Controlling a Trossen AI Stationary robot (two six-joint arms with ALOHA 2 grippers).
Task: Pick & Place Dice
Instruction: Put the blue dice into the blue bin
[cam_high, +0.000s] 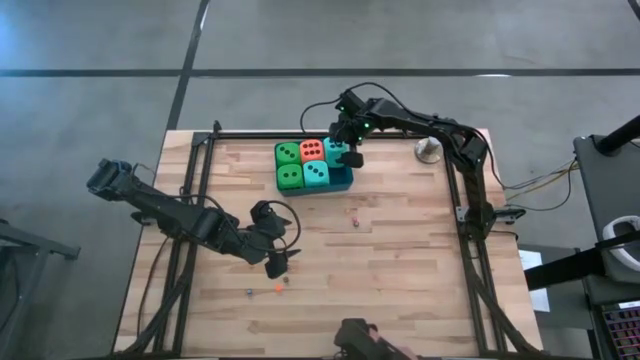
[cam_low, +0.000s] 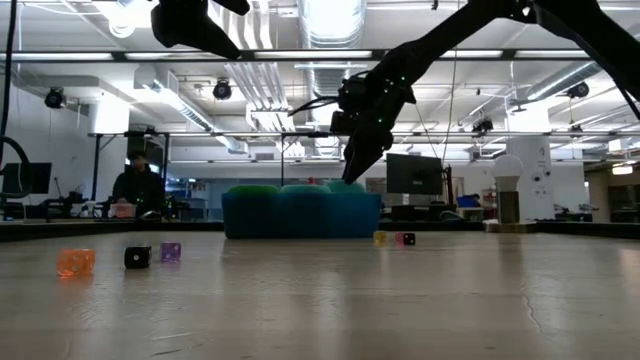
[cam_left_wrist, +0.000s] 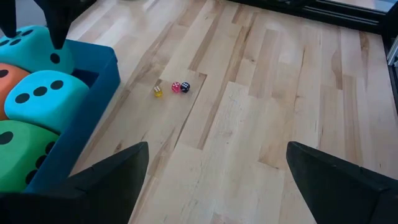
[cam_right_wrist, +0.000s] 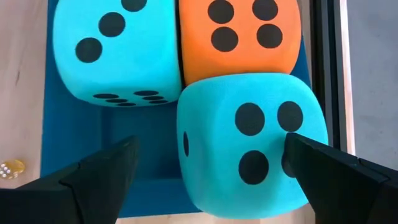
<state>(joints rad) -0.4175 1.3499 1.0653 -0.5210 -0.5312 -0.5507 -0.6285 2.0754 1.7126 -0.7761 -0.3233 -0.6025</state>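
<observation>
High view has all five dice sitting in the blue tray (cam_high: 343, 184) near the table's far edge: two green dice (cam_high: 288, 154), the orange-red die (cam_high: 312, 150), and two teal dice (cam_high: 316, 174). Right gripper (cam_high: 350, 150) hangs right over the tray's far right corner above a teal die, fingers spread wide, not pinching anything. Left gripper (cam_high: 277, 262) is well away from the tray toward the near side, also spread, with some tiny dice (cam_left_wrist: 171, 88) scattered on the wood to its near side and off to its right.
</observation>
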